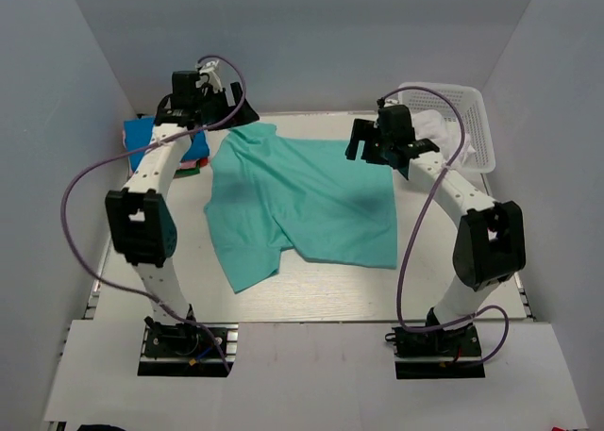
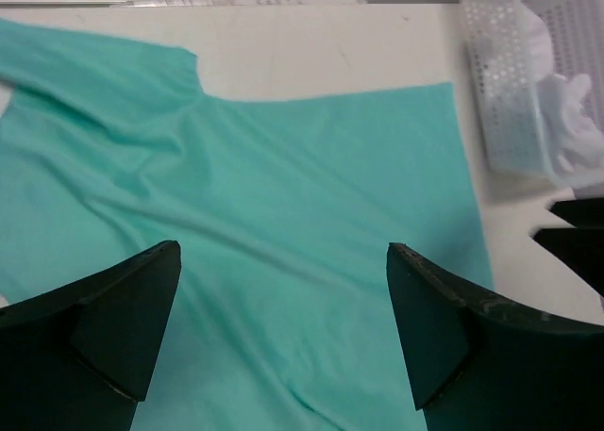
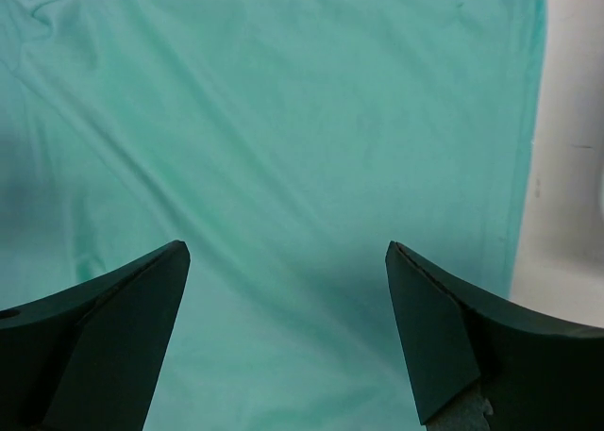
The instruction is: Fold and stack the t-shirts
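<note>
The left gripper (image 2: 283, 254) hangs with its jaws spread wide and nothing between them, near the far left corner of the teal t-shirt (image 2: 283, 186). Its arm arches up from the base and reaches far across. The right gripper (image 3: 288, 250), just as wide and empty, hovers over the shirt's far right part, with its elbow raised. The shirt lies spread and rumpled on the middle of the table (image 1: 311, 294). The white lattice basket (image 1: 475, 120) at far right holds white cloth (image 1: 436, 125). A blue shirt (image 1: 140, 132) lies at far left.
</note>
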Robot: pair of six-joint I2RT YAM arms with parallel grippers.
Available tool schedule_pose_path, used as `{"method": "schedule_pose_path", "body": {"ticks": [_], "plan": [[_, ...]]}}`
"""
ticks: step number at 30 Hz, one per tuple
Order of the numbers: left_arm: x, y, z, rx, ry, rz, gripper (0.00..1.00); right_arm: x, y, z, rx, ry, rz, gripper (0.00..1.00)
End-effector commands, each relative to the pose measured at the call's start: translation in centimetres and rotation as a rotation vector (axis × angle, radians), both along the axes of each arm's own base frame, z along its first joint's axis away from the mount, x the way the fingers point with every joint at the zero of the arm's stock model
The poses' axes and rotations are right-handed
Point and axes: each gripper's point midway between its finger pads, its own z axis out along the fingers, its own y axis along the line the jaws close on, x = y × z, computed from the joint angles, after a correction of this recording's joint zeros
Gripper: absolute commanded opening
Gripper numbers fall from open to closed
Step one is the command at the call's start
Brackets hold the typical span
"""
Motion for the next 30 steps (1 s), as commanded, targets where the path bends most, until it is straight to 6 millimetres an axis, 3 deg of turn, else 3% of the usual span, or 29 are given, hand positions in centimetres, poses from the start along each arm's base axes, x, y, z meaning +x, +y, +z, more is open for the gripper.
{"method": "schedule_pose_path", "body": {"ticks": [1,3,4,5,6,7,10,14,17,18,22,25,30], "plan": [[-6.7,-0.8,-2.3,-0.034,0.116,-0.012,1.00,0.6,2.4,-0.7,0.095,0.001,0.080,0.90],[-9.3,-1.1,-4.2,-0.050,0.199,-0.002,1.00,-0.7,2.0,-3.1,0.104,0.077,0.056,0.90],[-11.6,-1.3,-7.0,-0.049,0.282,-0.001,1.00,-0.9,1.5,-3.2,0.091,0.076,0.030,0.90],[-13.0,-1.8,-6.8,-0.063,0.282,-0.013,1.00,-1.6,1.4,-4.3,0.066,0.087,0.049,0.90],[-15.6,-2.1,-9.6,-0.072,0.362,-0.017,1.00,-2.2,1.4,-4.7,0.068,0.094,0.052,0.90],[-16.6,-2.1,-10.2,-0.086,0.380,-0.018,1.00,-3.1,1.2,-6.0,0.057,0.124,0.054,0.90],[-20.3,-2.0,-12.3,-0.086,0.477,-0.006,1.00,-3.5,1.9,-6.7,0.045,0.129,0.125,0.90],[-24.8,-1.4,-15.2,-0.077,0.597,0.039,1.00,-5.9,2.0,-11.0,0.005,0.280,0.165,0.90],[-26.9,-0.9,-16.1,-0.058,0.657,0.081,1.00,-6.5,1.4,-12.4,-0.022,0.323,0.149,0.90],[-28.0,-0.2,-17.6,-0.031,0.694,0.117,1.00,-6.8,1.0,-12.8,-0.036,0.335,0.141,0.90],[-30.0,2.8,-20.4,0.089,0.807,0.269,1.00,-8.0,-0.7,-14.6,-0.090,0.386,0.091,0.90],[-32.0,4.7,-22.3,0.180,0.938,0.362,1.00,-9.0,-1.8,-15.3,-0.129,0.419,0.056,0.90],[-34.4,6.3,-23.6,0.287,1.068,0.421,1.00,-9.4,-3.0,-15.4,-0.170,0.417,0.020,0.90]]}}
